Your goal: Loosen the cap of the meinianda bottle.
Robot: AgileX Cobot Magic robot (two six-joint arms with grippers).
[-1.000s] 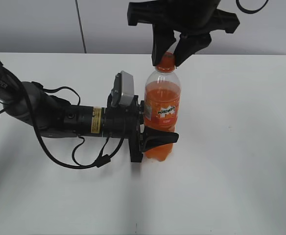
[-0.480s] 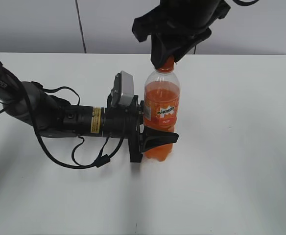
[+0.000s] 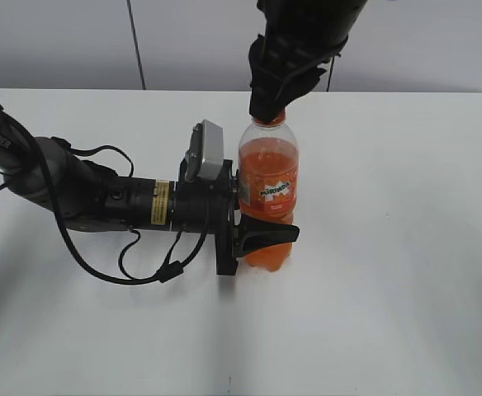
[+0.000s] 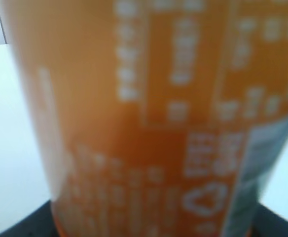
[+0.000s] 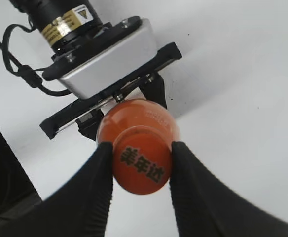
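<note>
Round swings the right gripper [image 5: 140, 165] and its wrist since a second ago: back then both black fingers showed splayed either side of the cap in the exterior view, now the wrist has turned and they read as one dark block sitting over the bottle top. And the meinianda bottle [image 3: 267, 194] has tipped a touch to the left at the top while its base stays put.

Up close on the right wrist view, the cap [image 5: 142, 167] sits squeezed between the two black fingers [image 5: 92, 197], one pressed to each side, dark characters printed across its top (so that gripper is closed on the cap, no gap either side).

Down low, the left gripper [image 3: 262, 216] lies along the white table [image 3: 406, 247], reaching in from the left, its jaws clamped round the bottle's lower body, one black finger wrapping across the front just below the label. Left wrist view is mostly blurred orange label filling the middle of the frame.

Bottle stands upright near the middle of the table, orange drink up to the shoulder.
</note>
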